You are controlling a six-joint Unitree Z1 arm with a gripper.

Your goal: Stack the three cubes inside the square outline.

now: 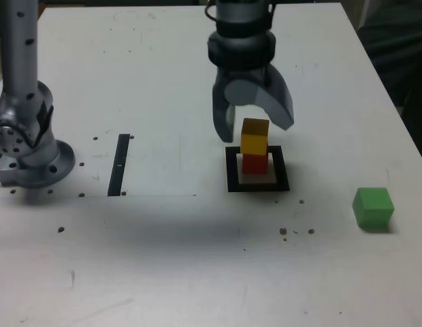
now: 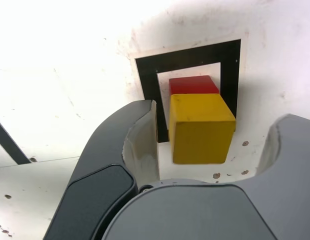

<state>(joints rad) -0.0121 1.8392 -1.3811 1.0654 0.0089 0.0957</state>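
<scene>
The yellow cube [image 1: 254, 136] sits on top of the red cube [image 1: 254, 163], and both stand inside the square outline [image 1: 231, 170]. My gripper [image 1: 255, 128] hangs over the stack, open, with one finger on each side of the yellow cube and a gap on both sides. The wrist view shows the same: the yellow cube [image 2: 201, 128] over the red cube [image 2: 193, 84] within the square outline [image 2: 147, 75], and my gripper [image 2: 212, 145] straddling it without touching. The green cube [image 1: 373, 207] lies alone on the table at the exterior view's right.
A narrow black strip [image 1: 120, 164] is marked on the table toward the exterior view's left. The arm's base [image 1: 27, 146] stands at the far left. The table's right edge [image 1: 401, 122] runs close to the green cube.
</scene>
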